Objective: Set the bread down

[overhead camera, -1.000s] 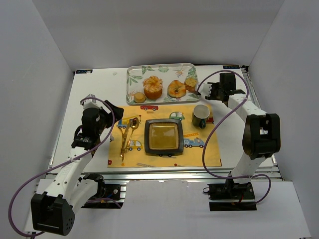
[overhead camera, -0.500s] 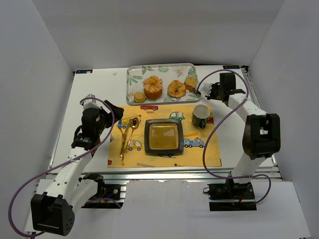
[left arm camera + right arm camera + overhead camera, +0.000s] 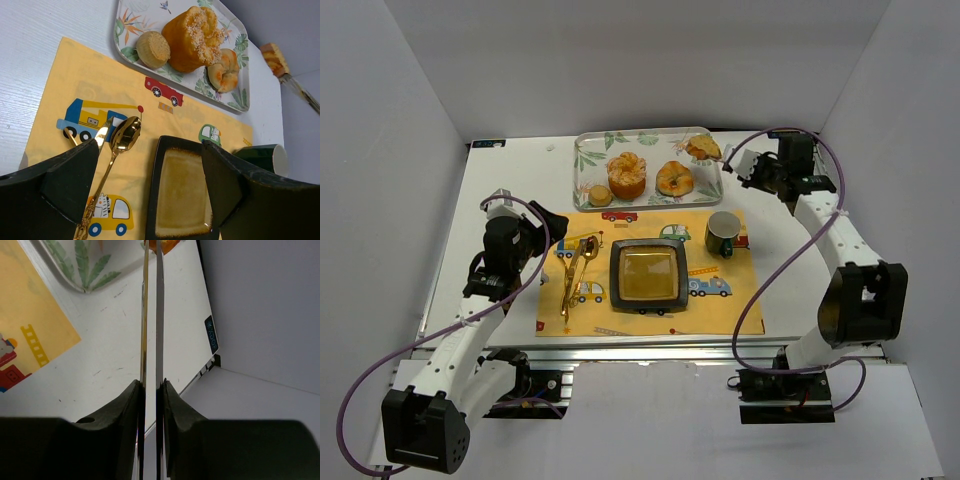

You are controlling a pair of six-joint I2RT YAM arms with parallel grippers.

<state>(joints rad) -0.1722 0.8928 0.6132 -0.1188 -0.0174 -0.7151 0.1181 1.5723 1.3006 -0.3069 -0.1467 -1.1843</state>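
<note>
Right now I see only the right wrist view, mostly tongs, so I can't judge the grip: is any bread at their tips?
Observer: Yes, the top view shows a small bread piece at the tips of the tongs, over the tray's far right corner.
Operator: Where is the plate?
Observer: The dark square plate sits in the middle of the placemat, nothing on it.
Operator: Anything in between?
Observer: A dark cup stands on the placemat, right of the plate and nearer the tray.

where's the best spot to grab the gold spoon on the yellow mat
Probably the slim handle of the spoon, pinched across its width from straight above. It lies flat on the placemat, so a side approach has nothing to catch. A second gold utensil lies close alongside, so keep the pinch narrow.
</note>
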